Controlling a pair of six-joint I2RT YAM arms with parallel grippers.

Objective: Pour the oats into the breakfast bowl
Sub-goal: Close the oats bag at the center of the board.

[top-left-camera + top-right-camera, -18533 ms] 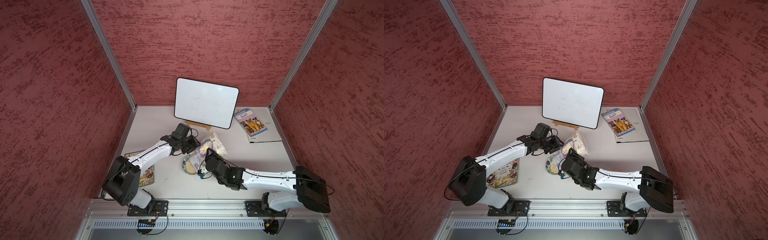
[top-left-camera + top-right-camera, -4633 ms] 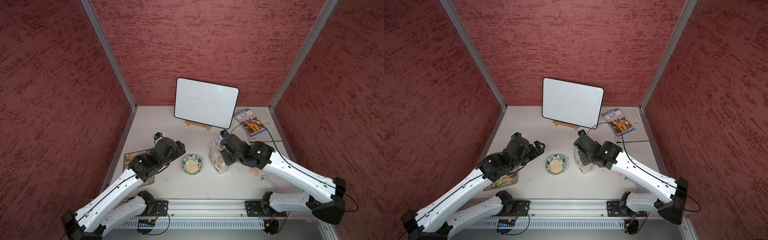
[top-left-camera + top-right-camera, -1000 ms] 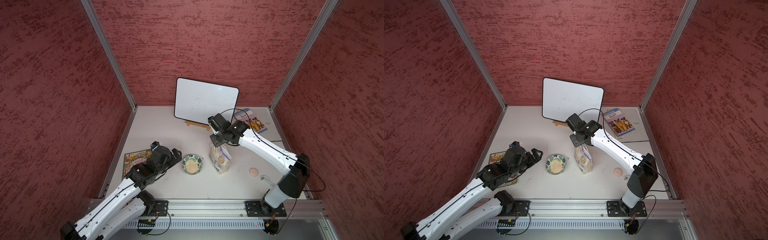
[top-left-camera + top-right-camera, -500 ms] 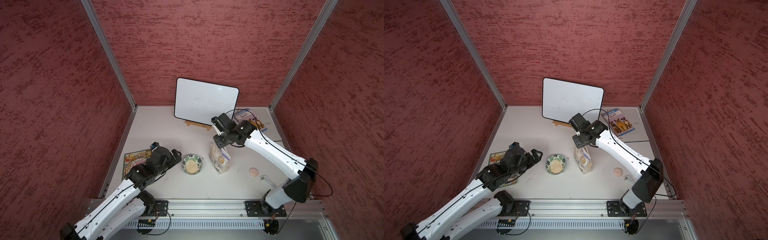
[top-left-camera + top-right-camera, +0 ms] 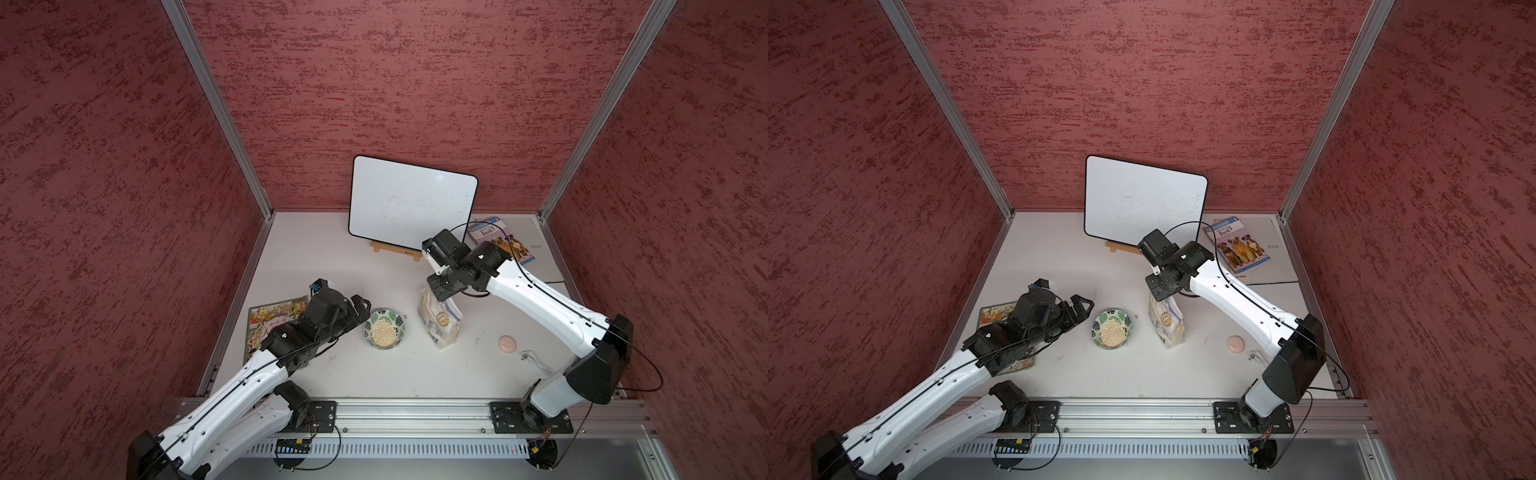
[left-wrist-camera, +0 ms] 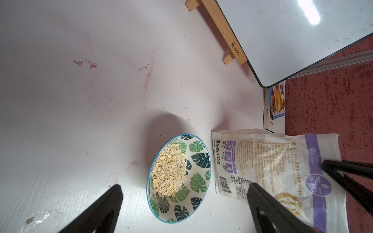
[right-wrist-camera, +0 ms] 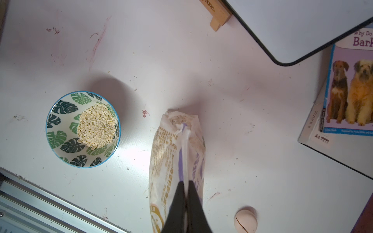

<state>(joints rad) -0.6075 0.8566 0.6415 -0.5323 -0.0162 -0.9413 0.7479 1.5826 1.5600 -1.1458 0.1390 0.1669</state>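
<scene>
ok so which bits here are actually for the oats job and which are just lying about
For the job: oats pouch, breakfast bowl with oats in it.
Just lying about: whiteboard, dog book, picture book, pink disc, white cable.

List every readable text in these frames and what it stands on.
"seeo", "400g": oats pouch.
"Why Do", "Bark": dog book.
"A4": pad under it.
"Mone", seemingly: wooden stand.
Pouch fine print, picture book cover: too small to read.
</scene>
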